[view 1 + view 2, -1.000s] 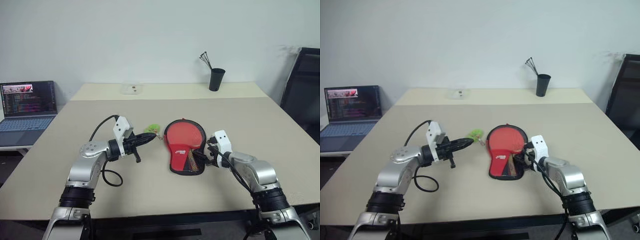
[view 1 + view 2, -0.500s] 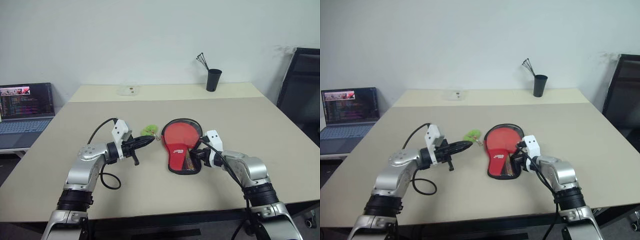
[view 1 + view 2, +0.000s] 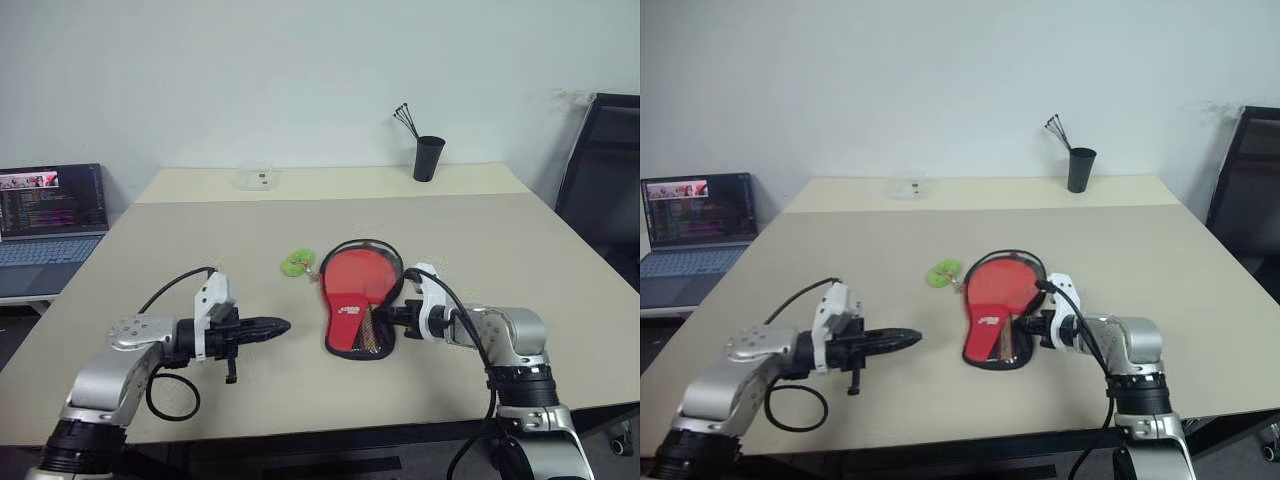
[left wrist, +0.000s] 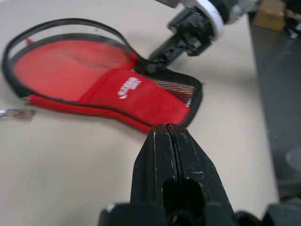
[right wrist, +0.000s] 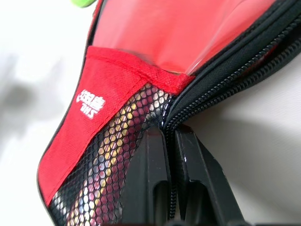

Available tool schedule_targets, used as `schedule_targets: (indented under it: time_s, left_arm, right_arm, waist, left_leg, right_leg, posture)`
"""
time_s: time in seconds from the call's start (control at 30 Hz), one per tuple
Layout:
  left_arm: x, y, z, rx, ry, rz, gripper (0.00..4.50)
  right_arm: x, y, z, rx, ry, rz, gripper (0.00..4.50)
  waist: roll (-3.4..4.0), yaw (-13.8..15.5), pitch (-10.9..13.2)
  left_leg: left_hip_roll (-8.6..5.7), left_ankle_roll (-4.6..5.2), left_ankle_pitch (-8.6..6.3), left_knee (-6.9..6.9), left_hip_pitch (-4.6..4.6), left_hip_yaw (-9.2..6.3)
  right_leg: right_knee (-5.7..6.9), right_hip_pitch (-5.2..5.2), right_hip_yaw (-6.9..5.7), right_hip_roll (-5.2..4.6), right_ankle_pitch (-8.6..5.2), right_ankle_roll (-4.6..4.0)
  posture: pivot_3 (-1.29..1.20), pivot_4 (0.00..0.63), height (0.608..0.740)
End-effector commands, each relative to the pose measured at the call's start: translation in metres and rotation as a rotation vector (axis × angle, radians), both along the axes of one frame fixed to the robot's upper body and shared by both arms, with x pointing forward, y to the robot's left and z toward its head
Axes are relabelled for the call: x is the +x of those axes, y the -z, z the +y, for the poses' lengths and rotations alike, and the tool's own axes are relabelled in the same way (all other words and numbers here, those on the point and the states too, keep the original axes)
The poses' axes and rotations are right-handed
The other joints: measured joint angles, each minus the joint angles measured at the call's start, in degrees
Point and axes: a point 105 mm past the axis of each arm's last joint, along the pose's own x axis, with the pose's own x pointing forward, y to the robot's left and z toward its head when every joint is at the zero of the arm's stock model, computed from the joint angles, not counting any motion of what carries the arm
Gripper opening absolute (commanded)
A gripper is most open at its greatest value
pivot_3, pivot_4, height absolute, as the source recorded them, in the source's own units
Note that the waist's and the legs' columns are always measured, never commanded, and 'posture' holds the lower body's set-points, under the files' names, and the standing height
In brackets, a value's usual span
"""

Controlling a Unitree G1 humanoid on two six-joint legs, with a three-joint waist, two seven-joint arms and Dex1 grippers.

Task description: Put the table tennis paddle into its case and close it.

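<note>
The case [image 3: 350, 318] lies flat at mid-table, red logo side and black mesh pocket up, its zip rim gaping around the round end. The table tennis paddle's red face [image 3: 362, 275] shows inside that opening, and striped handle colours show through the mesh [image 5: 101, 155]. My right gripper [image 3: 386, 318] is at the case's right edge near the handle end, shut on the black zip rim [image 5: 170, 134]. My left gripper [image 3: 278, 325] hovers left of the case, well apart from it, shut with nothing in it [image 4: 165, 131]. The case [image 4: 136, 94] lies ahead of it.
A small green object [image 3: 297, 263] lies just left of the case's round end. A black cup with sticks [image 3: 428, 158] and a small clear box [image 3: 260, 179] stand at the table's far side. A laptop [image 3: 50, 205] sits off to the left, a black chair [image 3: 600, 170] to the right.
My right gripper has closed on the case's zip rim. My left gripper has drawn back and to the left, away from the case and the green object, staying shut.
</note>
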Motion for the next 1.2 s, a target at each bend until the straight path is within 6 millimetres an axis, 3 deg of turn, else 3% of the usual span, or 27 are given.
schedule_targets:
  time_s: [0.03, 0.33, 0.63, 1.2]
  left_arm:
    - [-0.009, -0.010, -0.004, -0.002, 0.061, -0.023, 0.00]
    - [-0.013, -0.007, -0.007, 0.007, 0.104, 0.001, 0.00]
    - [-0.008, -0.005, -0.008, 0.016, 0.108, 0.002, 0.00]
    - [-0.003, -0.002, -0.011, 0.013, 0.096, -0.005, 0.00]
  right_arm:
    - [-0.019, -0.010, 0.005, 0.028, -0.056, -0.010, 0.02]
    - [-0.063, 0.007, -0.012, 0.001, -0.060, 0.069, 0.02]
    - [-0.082, 0.017, -0.026, -0.020, -0.037, 0.084, 0.02]
    - [-0.074, 0.018, -0.036, -0.057, 0.010, 0.097, 0.02]
  waist:
    - [0.00, 0.2, 0.0]
    - [0.00, 0.6, 0.0]
    - [0.00, 0.7, 0.0]
    - [-0.01, 0.7, 0.0]
  left_leg:
    - [0.00, 0.00, 0.00, 0.00, -0.02, 0.00]
    - [-0.04, 0.00, 0.00, 0.00, -0.24, -0.09]
    - [-0.10, 0.00, 0.00, 0.01, -0.29, -0.11]
    - [-0.13, 0.00, -0.01, 0.03, -0.34, -0.12]
  right_leg:
    - [-0.01, 0.00, -0.02, 0.00, 0.00, -0.01]
    - [-0.08, -0.11, -0.12, -0.01, -0.01, 0.00]
    - [-0.14, -0.10, -0.15, -0.04, -0.02, 0.00]
    - [-0.20, -0.10, -0.16, -0.07, -0.01, 0.01]
  posture:
    - [0.00, 0.150, 0.740]
    - [0.00, 0.150, 0.740]
    - [0.00, 0.150, 0.740]
    - [0.00, 0.150, 0.740]
